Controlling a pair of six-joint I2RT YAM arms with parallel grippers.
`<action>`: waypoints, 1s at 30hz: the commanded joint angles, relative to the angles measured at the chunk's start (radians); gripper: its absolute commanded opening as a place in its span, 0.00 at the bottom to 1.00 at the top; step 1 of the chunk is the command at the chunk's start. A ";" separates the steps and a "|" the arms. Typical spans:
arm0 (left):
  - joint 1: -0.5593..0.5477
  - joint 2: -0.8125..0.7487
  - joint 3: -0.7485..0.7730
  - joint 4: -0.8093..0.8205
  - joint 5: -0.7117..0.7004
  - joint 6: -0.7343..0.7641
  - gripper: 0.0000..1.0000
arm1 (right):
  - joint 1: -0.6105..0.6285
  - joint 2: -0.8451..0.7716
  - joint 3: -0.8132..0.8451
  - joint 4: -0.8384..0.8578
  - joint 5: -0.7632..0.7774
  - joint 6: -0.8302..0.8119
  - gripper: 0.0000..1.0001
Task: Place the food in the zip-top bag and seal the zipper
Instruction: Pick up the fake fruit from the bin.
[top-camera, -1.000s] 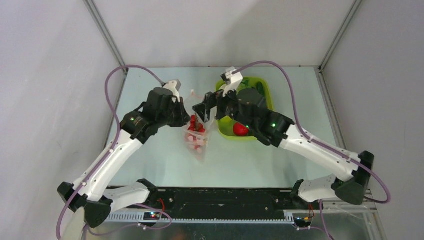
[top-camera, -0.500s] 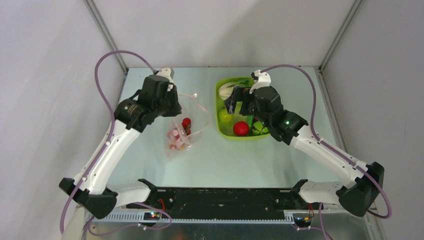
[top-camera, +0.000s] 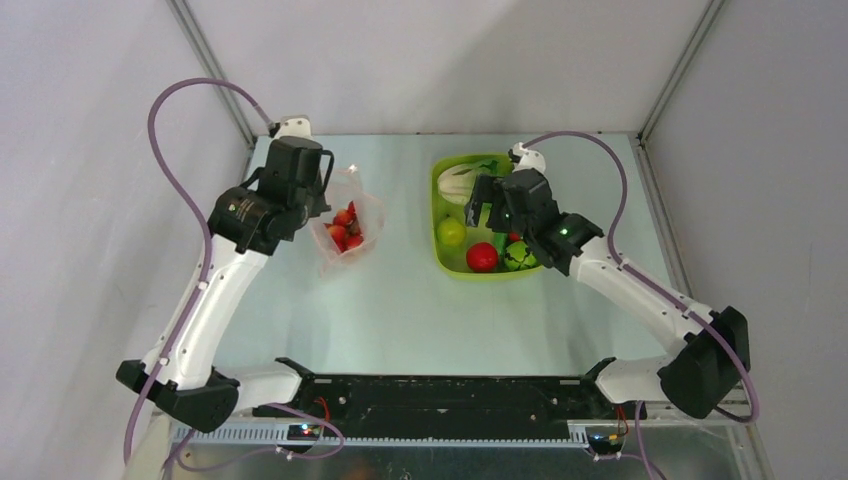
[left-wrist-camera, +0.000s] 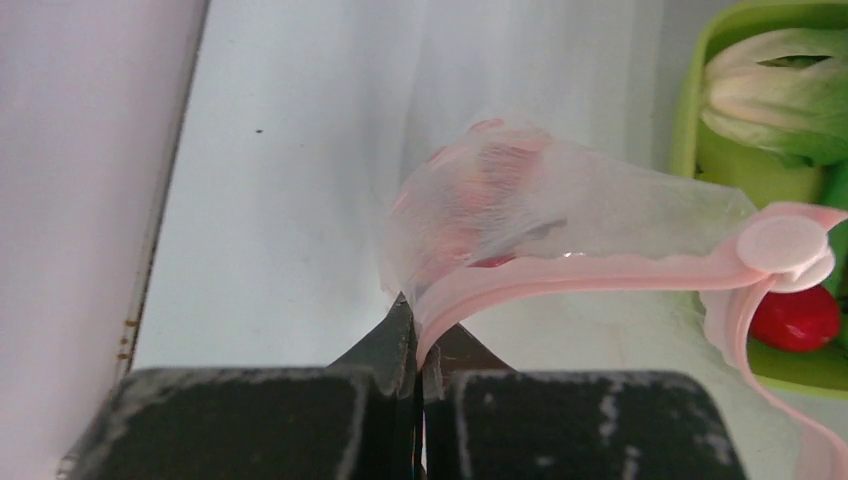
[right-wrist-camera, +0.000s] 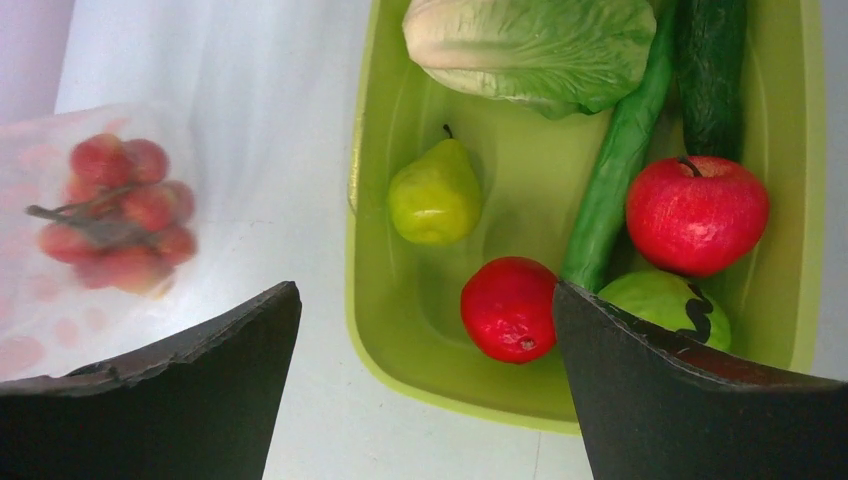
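The left gripper (left-wrist-camera: 418, 342) is clamped on the pale pink zipper (left-wrist-camera: 600, 268) at one end of the clear zip-top bag (left-wrist-camera: 560, 195), which lies near the table's far left corner with red cherries (right-wrist-camera: 115, 210) inside and its mouth gaping. The right gripper (right-wrist-camera: 425, 300) hangs with its jaws wide apart over the near left part of the lime-green tray (right-wrist-camera: 400, 290), which sits by the far edge. In the tray lie lettuce (right-wrist-camera: 540, 45), a cucumber (right-wrist-camera: 710, 70), a pear (right-wrist-camera: 435, 195), a small tomato (right-wrist-camera: 508, 308), a larger stemmed apple (right-wrist-camera: 697, 215) and a green pepper (right-wrist-camera: 660, 305).
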 joint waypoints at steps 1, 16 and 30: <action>0.012 -0.016 0.029 0.036 -0.063 0.057 0.01 | -0.002 0.045 0.001 0.022 0.025 0.017 1.00; 0.011 0.036 -0.226 0.210 0.243 -0.109 0.04 | -0.025 0.288 0.005 0.181 -0.068 0.082 0.96; 0.009 -0.004 -0.248 0.200 0.301 -0.142 0.00 | -0.021 0.541 0.158 0.176 -0.066 0.116 0.88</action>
